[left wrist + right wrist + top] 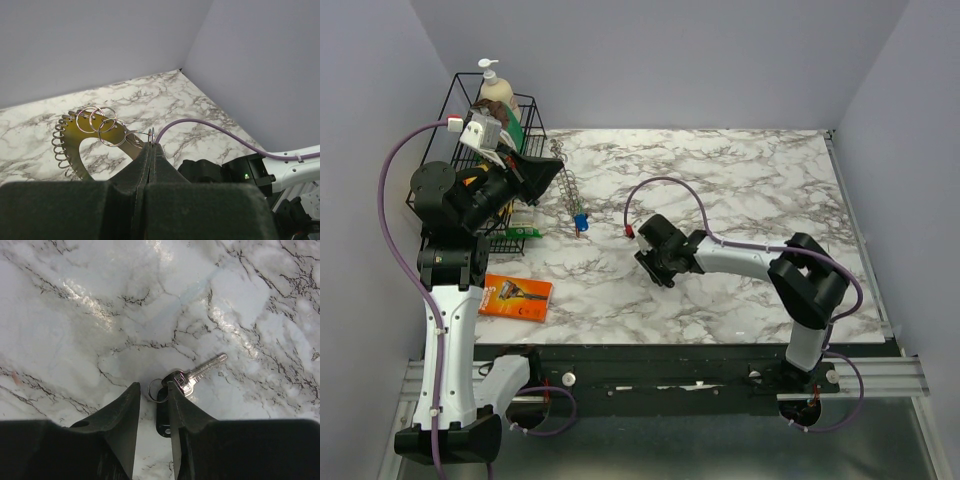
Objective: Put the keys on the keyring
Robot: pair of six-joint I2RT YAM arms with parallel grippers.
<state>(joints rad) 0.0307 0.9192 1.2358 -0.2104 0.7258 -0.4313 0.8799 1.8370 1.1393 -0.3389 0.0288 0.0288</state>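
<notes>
My left gripper [552,170] is raised beside the wire basket. In the left wrist view it [151,144] is shut on a small split ring [151,135]. A short chain of split rings [100,124] hangs from that ring. The chain leads to the large keyring [67,145], which has a coil-like fringe and also shows in the top view [566,185]. A blue-headed key [581,221] dangles at its lower end. My right gripper [655,255] is low on the table and open [153,386]. Its fingers straddle the small ring of a silver key [200,372] with a black tag [163,419].
A black wire basket [448,170] with a soap bottle [498,92] stands at the back left. An orange razor pack [516,297] lies near the front left. A purple cable [670,185] arcs above the right gripper. Walls enclose the marble table [760,200].
</notes>
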